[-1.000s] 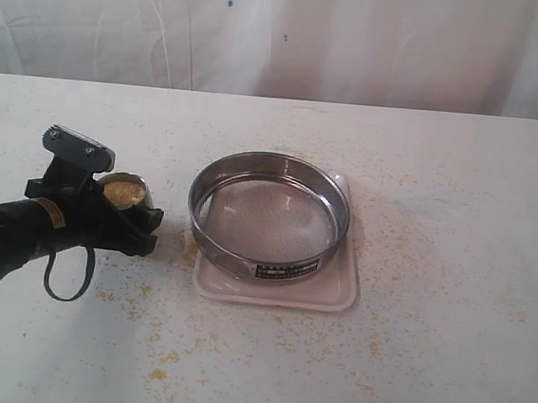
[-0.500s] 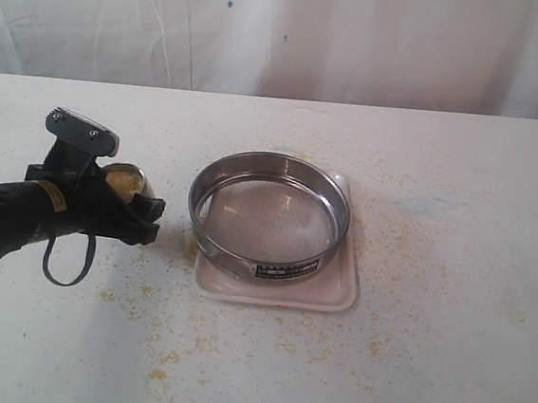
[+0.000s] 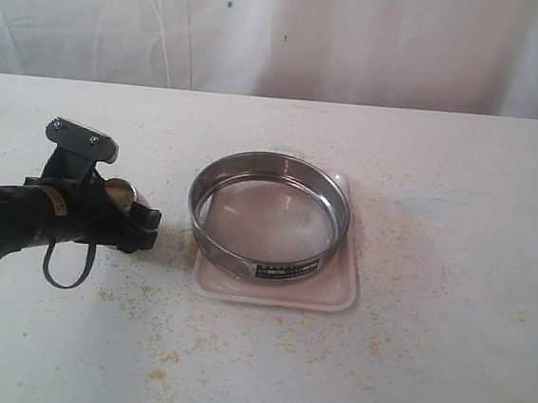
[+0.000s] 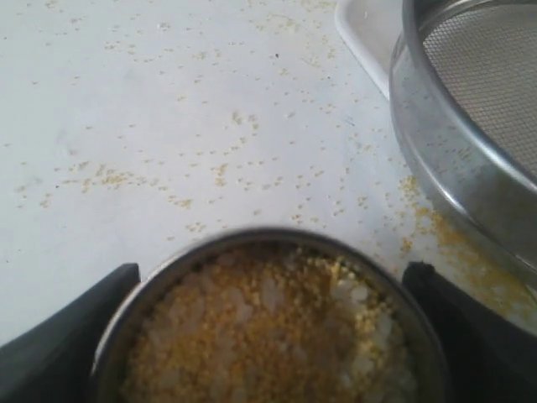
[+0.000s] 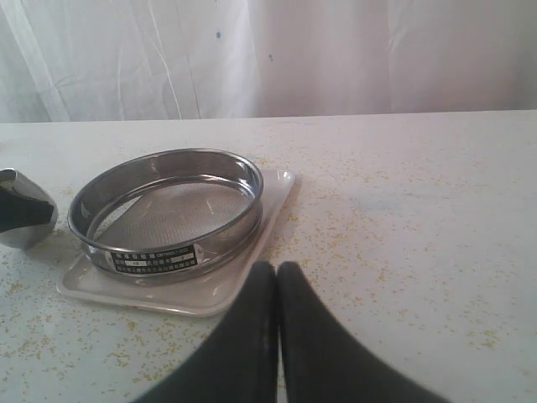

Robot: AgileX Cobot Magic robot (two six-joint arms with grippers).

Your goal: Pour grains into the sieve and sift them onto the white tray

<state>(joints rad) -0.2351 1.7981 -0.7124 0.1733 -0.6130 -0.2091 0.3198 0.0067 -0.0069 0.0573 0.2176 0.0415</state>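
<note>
My left gripper (image 3: 132, 213) is shut on a small steel cup (image 3: 119, 190), a black finger on either side of it. The cup is full of grains (image 4: 268, 336), fine yellow ones mixed with paler coarse ones. It is held tilted to the left, low by the table, a short way left of the sieve (image 3: 273, 263). Whether it touches the table I cannot tell. The sieve (image 4: 453, 151) is a wide steel ring with bare mesh, standing on the white tray (image 3: 337, 289). My right gripper (image 5: 277, 273) is shut with nothing in it, on the near side of the tray (image 5: 201, 290) and sieve (image 5: 164, 210).
Loose yellow grains lie scattered over the white table (image 3: 443, 180), thickest beside the tray's left edge (image 3: 189, 241) and toward the front. A white curtain (image 3: 361, 39) hangs behind the table's far edge. The cup (image 5: 25, 227) shows at the edge of the right wrist view.
The left gripper with the cup rose slightly and tipped, then came back down a little. The sieve and tray have not moved.
</note>
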